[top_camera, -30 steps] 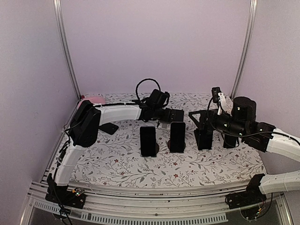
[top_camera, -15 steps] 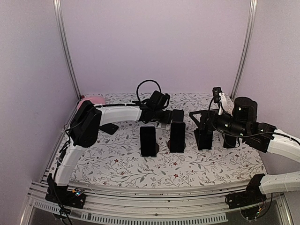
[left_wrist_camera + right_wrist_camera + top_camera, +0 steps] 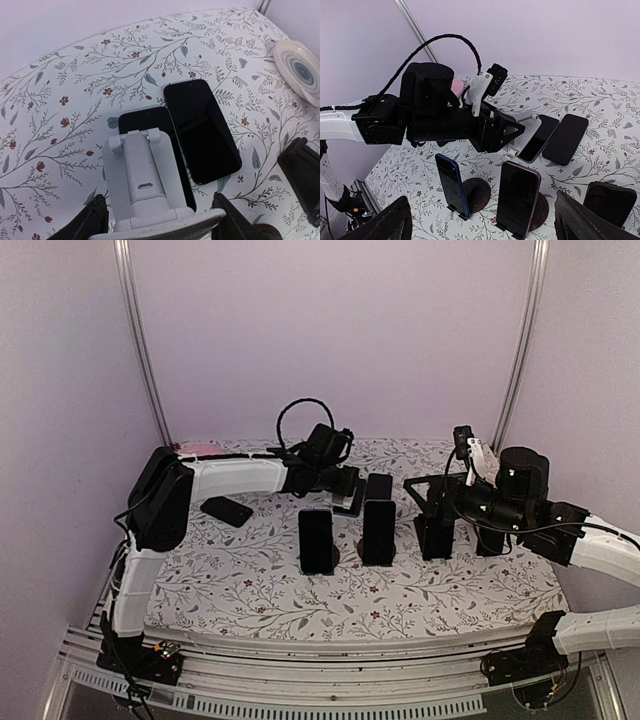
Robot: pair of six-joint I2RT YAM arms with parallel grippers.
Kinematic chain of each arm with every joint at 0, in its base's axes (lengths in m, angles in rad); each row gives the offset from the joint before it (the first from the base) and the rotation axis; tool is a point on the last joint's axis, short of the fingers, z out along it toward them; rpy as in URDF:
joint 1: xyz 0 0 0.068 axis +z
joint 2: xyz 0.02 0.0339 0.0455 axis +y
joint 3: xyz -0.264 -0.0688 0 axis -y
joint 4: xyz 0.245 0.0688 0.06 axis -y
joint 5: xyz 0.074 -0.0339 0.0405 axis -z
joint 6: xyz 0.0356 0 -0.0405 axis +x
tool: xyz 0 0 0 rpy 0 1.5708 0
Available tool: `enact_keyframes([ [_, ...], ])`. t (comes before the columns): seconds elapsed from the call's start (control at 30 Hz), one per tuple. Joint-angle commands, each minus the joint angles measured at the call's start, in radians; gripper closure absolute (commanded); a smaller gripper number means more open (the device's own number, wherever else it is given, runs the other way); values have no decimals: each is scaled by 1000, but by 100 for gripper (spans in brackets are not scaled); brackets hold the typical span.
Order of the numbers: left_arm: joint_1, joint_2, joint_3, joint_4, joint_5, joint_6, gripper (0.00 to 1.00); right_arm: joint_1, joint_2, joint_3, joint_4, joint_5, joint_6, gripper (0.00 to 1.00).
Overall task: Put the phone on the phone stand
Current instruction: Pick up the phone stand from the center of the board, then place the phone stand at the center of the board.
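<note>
Pulled back toward its own side since a second ago, the left gripper (image 3: 160,224) now clamps the base of a white stand (image 3: 144,182). One phone (image 3: 202,130) lies flat on the table (image 3: 50,125) just beyond, a second phone (image 3: 142,119) touching it, partly hidden by the stand. The right gripper (image 3: 428,492) hangs wide open.

White links (image 3: 240,478), black joints (image 3: 165,505), looped cable (image 3: 451,36)

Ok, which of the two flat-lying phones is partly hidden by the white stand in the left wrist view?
The phone on the left there, directly behind the white stand: its lower end is hidden. The other phone shows whole.
</note>
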Motion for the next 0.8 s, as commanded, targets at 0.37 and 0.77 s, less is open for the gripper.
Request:
enact_keyframes([
  [0.37,72,-306,-285,136,-93,25,60,-6,-12,-20,4,-13,7,1],
  [0.77,98,-546,-617,182,-100,-48,59,-6,-15,-18,20,-26,26,1],
])
